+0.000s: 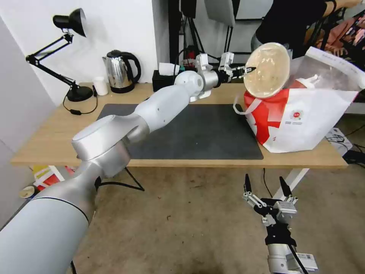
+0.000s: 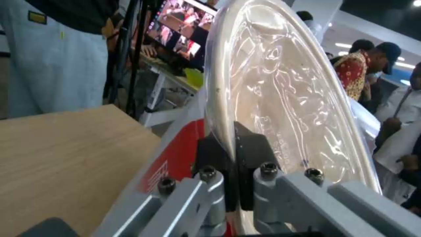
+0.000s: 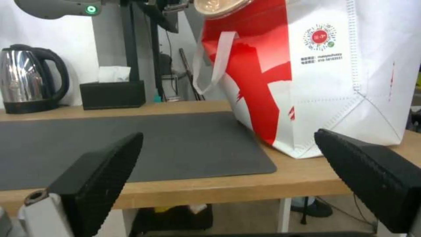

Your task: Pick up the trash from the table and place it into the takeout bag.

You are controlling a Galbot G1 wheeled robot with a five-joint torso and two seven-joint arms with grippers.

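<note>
My left gripper is shut on the rim of the beige shallow paper bowl, a piece of the trash. It holds the bowl on edge just above the open top of the takeout bag. The left wrist view shows the black fingertips pinching the rim of the bowl, with the bag's red panel below. The bag stands at the right end of the table. My right gripper hangs open and empty in front of the table's front edge, facing the bag.
A dark grey mat covers the table's middle. At the back stand a black desk lamp, a small white cup, a steel kettle and a black tissue box. A person stands behind the bag.
</note>
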